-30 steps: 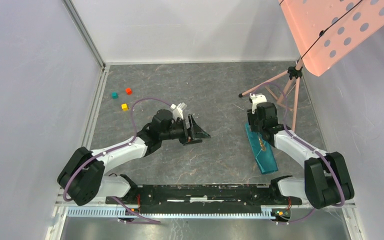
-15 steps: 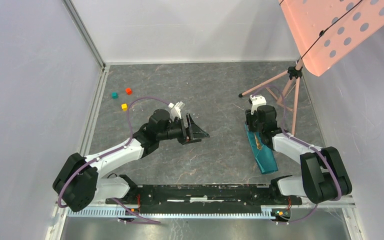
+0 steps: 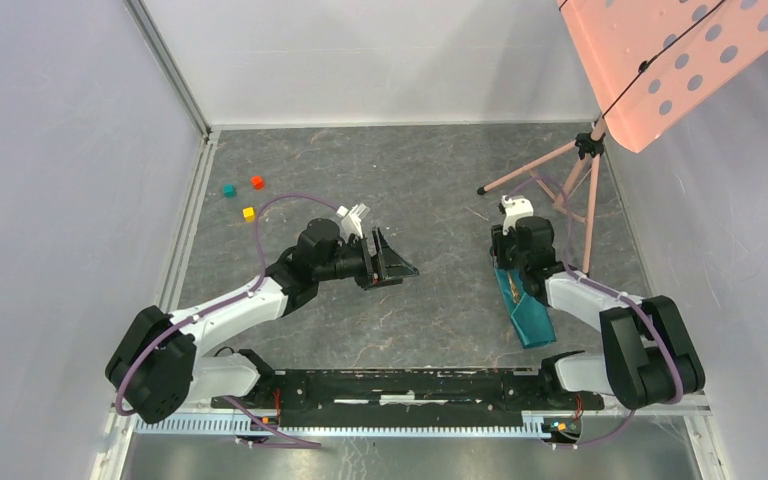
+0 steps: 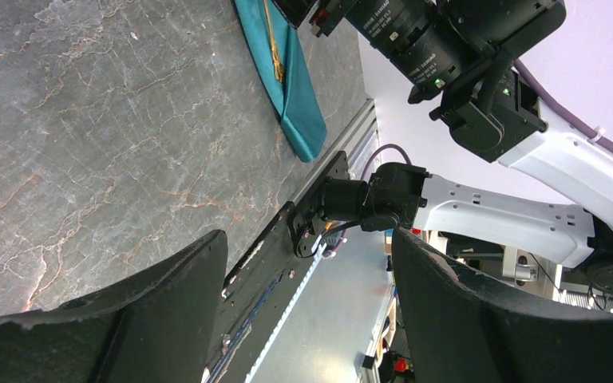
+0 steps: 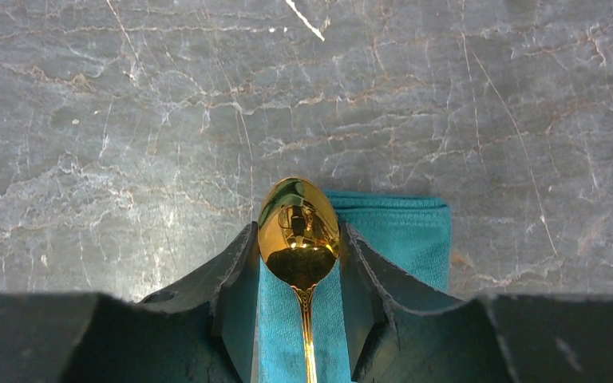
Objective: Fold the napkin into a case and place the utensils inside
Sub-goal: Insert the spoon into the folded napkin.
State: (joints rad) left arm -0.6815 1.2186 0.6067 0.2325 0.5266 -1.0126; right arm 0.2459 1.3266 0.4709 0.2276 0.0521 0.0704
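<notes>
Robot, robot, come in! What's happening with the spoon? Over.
Left end effector open, empty. Right end effector closed on gold spoon, over teal case. Pink stand legs just beyond, not touching.

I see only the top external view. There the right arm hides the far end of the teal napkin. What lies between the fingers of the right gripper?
Observer: In the right wrist view, the bowl of the gold spoon sits between the fingers of the right gripper, resting on the folded napkin.
Operator: Is the whole bowl on the cloth?
Observer: No. The tip of the bowl reaches just past the napkin's end edge, over the bare table.
Operator: From above, I cannot see between the left gripper's fingers. Does it carry anything?
Observer: No. In the left wrist view, the left gripper is open and there is nothing between its fingers.
</notes>
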